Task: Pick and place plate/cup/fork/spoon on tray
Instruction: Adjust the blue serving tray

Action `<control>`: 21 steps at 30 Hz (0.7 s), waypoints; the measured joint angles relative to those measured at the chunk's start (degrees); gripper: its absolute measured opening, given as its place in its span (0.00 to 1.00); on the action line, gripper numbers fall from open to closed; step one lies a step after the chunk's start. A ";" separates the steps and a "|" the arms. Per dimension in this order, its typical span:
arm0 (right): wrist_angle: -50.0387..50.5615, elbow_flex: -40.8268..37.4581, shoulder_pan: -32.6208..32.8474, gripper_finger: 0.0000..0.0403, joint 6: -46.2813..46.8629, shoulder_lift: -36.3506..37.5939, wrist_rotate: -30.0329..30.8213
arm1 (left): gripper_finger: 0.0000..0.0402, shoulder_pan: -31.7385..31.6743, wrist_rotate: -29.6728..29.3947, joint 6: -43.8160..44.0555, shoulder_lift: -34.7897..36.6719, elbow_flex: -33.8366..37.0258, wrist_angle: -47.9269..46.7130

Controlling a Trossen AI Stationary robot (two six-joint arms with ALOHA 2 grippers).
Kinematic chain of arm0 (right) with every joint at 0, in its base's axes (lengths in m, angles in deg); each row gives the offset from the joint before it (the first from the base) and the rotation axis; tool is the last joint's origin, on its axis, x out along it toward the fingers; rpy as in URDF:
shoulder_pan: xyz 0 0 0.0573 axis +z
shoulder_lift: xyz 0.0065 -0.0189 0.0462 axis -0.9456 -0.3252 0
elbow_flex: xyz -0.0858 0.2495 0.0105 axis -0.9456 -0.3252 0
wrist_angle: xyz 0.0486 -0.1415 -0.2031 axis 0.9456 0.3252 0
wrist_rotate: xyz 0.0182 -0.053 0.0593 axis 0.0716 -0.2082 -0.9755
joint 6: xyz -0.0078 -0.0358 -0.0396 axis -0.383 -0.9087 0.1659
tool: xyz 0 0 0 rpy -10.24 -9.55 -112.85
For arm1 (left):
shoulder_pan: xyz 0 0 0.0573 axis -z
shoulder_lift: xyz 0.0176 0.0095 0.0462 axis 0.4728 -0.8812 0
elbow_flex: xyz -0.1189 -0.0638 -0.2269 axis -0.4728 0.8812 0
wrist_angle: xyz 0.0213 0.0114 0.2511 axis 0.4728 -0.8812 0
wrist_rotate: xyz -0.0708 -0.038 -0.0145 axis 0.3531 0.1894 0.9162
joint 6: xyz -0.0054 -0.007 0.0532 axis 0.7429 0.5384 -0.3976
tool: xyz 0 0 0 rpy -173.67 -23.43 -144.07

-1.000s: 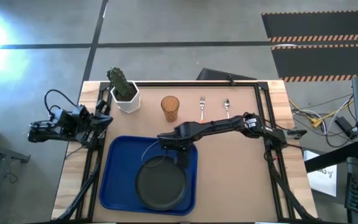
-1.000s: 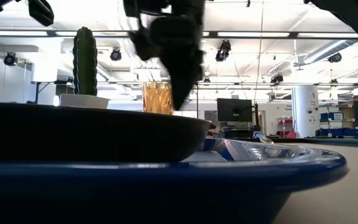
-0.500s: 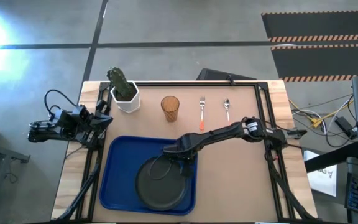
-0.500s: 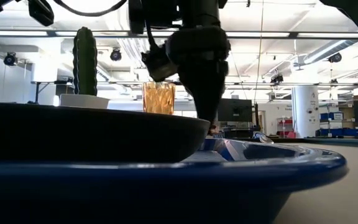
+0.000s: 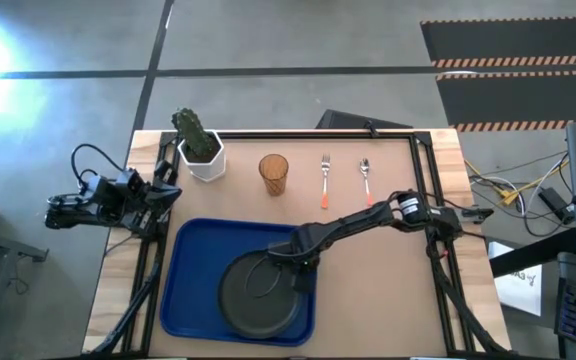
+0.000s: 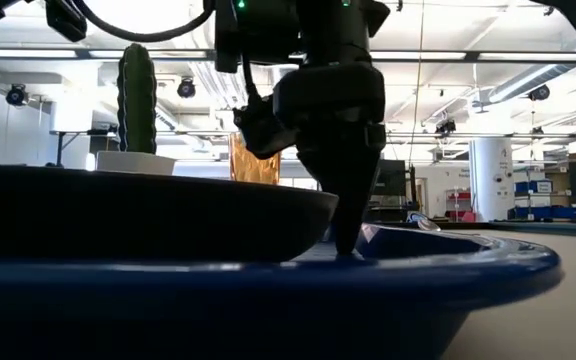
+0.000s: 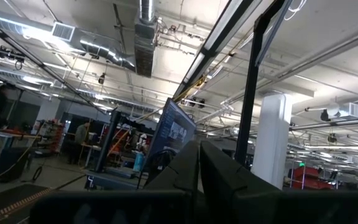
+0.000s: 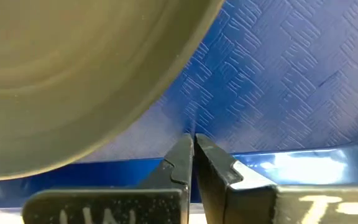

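Observation:
The dark plate (image 5: 260, 295) lies flat in the blue tray (image 5: 186, 262), toward the tray's near right. My right gripper (image 5: 303, 262) is shut and points down into the tray just right of the plate's rim; in the right wrist view (image 8: 193, 142) its tips are at or just above the tray's floor (image 8: 278, 81) beside the plate (image 8: 73, 74). The amber cup (image 5: 274, 175) stands upright, and the fork (image 5: 325, 180) and spoon (image 5: 366, 178) lie flat on the table behind the tray. My left gripper (image 7: 199, 163) is shut and waits over the table's left edge. My right gripper's shut fingertips (image 6: 346, 245) come from above, pointing down, at the tray's floor right beside the plate's right rim (image 8: 166, 102). The tips show above the tray's near rim in the low view, not on the plate, but I cannot tell whether they touch the floor.
A white pot with a green cactus (image 5: 200, 148) stands at the far left of the table, left of the cup. Bare table lies to the right of the tray (image 5: 378, 290). The left arm (image 5: 108, 197) sits over the table's left edge.
My right gripper has gone toward the table's near edge and a little right, from over the plate's far rim to beside its right rim, and down into the tray. The plate has stayed where it was.

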State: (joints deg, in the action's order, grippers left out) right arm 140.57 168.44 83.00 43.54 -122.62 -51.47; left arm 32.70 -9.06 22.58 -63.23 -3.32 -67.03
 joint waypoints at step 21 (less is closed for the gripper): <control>3.03 -27.24 1.44 0.02 8.59 22.14 0.36 | 0.00 0.00 -0.02 -0.04 0.00 0.00 -0.11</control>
State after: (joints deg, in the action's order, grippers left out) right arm 143.60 141.19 84.44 52.13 -100.48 -51.11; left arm 32.70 -9.08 22.54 -63.23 -3.32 -67.14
